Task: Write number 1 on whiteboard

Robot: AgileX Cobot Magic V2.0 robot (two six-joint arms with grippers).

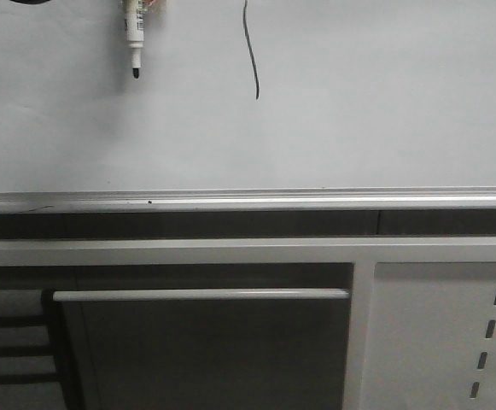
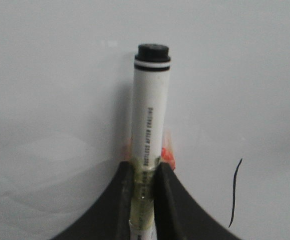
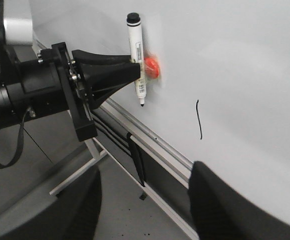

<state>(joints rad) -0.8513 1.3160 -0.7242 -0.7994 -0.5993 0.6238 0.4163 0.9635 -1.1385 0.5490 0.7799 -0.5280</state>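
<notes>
The whiteboard (image 1: pixel 384 128) fills the upper front view, its silver rail along the lower edge. On it is the number 1 (image 1: pixel 252 51), a thin wavy black stroke, which also shows in the wrist views as the number 1 (image 2: pixel 234 192) and the number 1 (image 3: pixel 199 119). My left gripper (image 2: pixel 144 200) is shut on a white marker (image 2: pixel 151 115), held with its black tip (image 1: pixel 135 75) pointing down, left of the stroke and apart from it. Whether the tip touches the board I cannot tell. My right gripper (image 3: pixel 145 210) stands open and empty, away from the board.
The silver rail (image 1: pixel 248 201) runs below the board. Under it are a white perforated cabinet panel (image 1: pixel 444 342) and a dark shelf frame (image 1: pixel 205 295). A red-orange blob (image 3: pixel 151 67) sits behind the marker at the left fingers. The left arm's body (image 3: pixel 30 95) is beside the board.
</notes>
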